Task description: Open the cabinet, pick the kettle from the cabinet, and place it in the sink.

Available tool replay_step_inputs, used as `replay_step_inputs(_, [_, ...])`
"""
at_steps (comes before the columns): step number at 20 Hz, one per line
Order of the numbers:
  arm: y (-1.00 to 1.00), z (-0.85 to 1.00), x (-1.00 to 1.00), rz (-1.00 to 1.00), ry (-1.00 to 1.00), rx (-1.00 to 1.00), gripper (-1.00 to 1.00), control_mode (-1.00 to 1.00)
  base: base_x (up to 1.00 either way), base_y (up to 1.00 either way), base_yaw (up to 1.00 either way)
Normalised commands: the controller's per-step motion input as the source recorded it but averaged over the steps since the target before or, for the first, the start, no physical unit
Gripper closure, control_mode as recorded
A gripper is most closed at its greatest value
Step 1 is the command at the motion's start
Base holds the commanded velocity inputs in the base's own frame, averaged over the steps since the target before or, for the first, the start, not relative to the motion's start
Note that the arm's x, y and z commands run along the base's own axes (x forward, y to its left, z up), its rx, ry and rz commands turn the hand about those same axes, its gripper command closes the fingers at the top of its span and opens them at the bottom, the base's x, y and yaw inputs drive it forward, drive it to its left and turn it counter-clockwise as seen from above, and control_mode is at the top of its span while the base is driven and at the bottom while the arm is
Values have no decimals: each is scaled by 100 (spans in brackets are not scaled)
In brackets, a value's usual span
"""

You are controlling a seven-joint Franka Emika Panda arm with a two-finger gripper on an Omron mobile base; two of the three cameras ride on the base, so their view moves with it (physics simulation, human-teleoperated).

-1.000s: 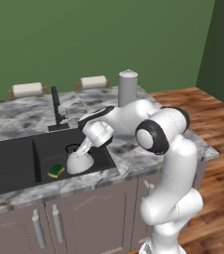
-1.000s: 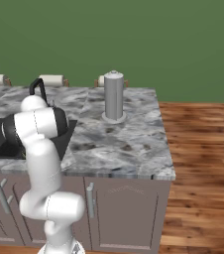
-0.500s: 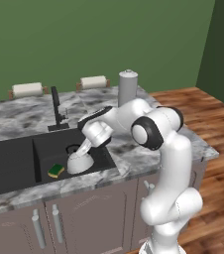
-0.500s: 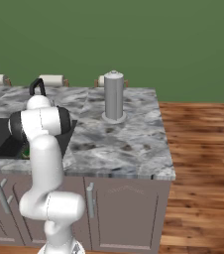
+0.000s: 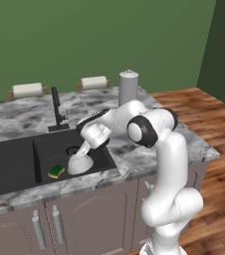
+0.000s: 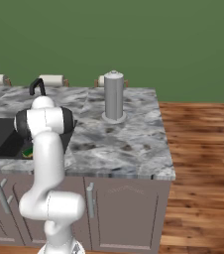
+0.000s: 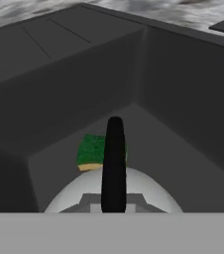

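Down in the sink (image 5: pixel 15 164) — gripper (image 5: pixel 83 150) pinched on the kettle (image 5: pixel 79 163) handle.

Even flat render light, soft pics.

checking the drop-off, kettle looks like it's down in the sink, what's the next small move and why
Probably open the gripper and let go. The kettle appears to sit on the floor of the sink, beside the green sponge, with the gripper shut on the kettle's black handle. With the kettle in the basin, only the release seems left, then a lift clear.
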Motion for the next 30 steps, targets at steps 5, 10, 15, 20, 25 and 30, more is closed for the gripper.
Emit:
replay_step_inputs(5, [10,-21,24,0,0,-2,100,-100,0,0,0])
replay_step_inputs(10, [11,-22,23,0,0,-2,100,-100,0,0,0])
replay_step_inputs(15, [8,-23,22,0,0,-3,100,-100,0,0,0])
replay_step_inputs(20, [4,-22,9,0,-2,-2,100,-100,0,0,0])
replay_step_inputs(25, [2,-22,-23,2,-9,0,100,-100,0,0,0])
replay_step_inputs(30, [3,-29,-35,3,-13,-1,100,-100,0,0,0])
